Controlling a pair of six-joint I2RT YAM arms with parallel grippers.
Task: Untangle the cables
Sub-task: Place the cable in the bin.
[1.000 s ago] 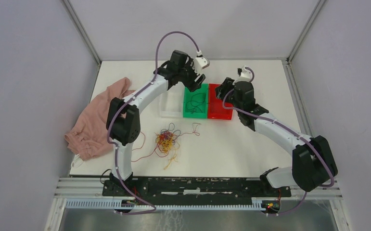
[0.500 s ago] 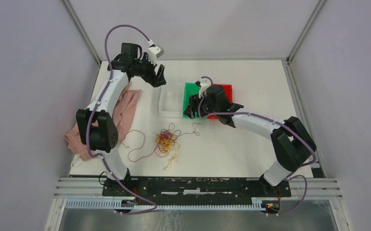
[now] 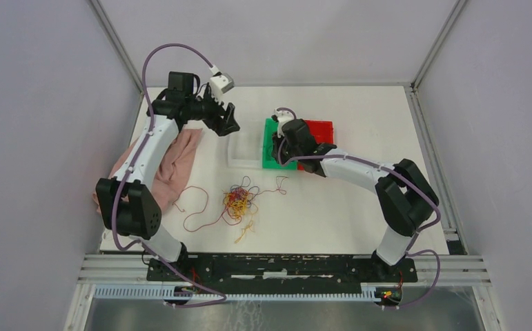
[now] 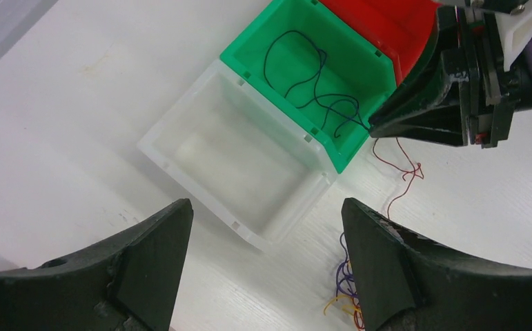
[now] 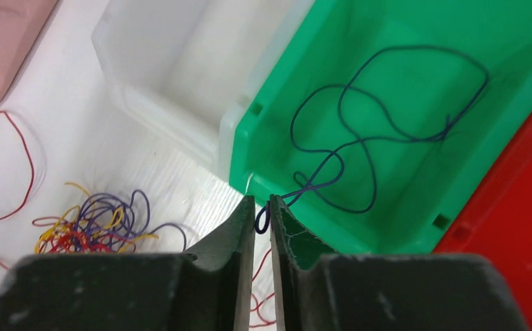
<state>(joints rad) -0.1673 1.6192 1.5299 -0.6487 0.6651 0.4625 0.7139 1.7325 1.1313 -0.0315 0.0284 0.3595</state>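
A tangle of red, yellow and dark purple cables (image 3: 239,203) (image 5: 90,224) (image 4: 346,289) lies mid-table. One dark purple cable (image 5: 311,186) (image 4: 304,76) coils inside the green bin (image 3: 270,131) (image 5: 415,227), and its end hangs over the near rim. My right gripper (image 3: 280,157) (image 5: 263,207) (image 4: 380,127) is at that rim, shut on the hanging loop. My left gripper (image 3: 225,121) (image 4: 266,207) hovers open over the table beside the clear bin (image 3: 245,148) (image 4: 180,131), with nothing between its fingers.
A red bin (image 3: 321,127) (image 5: 518,207) adjoins the green one on the right. Loose red cables (image 3: 194,207) (image 4: 404,165) trail on the table on both sides of the tangle. A pink cloth (image 3: 170,165) lies at the left edge, under the left arm.
The left arm swung from above the green bin to the clear bin's left and stayed open. The right gripper moved from the red bin to the green bin's near rim and closed on the purple cable.
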